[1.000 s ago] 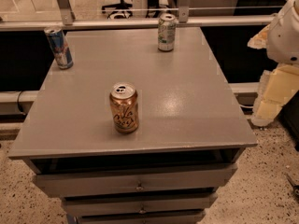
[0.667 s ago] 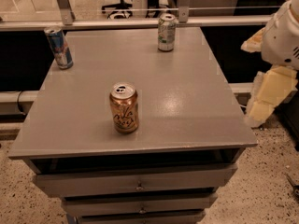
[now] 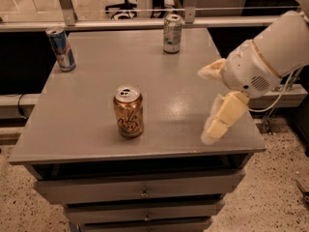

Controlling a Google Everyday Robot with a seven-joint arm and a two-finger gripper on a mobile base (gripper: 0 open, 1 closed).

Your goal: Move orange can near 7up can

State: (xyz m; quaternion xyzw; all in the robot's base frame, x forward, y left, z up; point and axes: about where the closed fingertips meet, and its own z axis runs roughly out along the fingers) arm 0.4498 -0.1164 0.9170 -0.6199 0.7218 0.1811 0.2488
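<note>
Camera view — gripper agape over table

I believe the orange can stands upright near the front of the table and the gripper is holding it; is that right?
Not quite. The orange can does stand upright near the front of the table, but the gripper is not holding it. The camera view shows it open and apart from the can, off to the can's right over the table's right front part.

Your arm shows rounded white shells, a tan seam band and a small vent grille, with white cables looping below. Your gripper, over the table's right front corner, has two cream, segmented fingers, spread apart.
</note>
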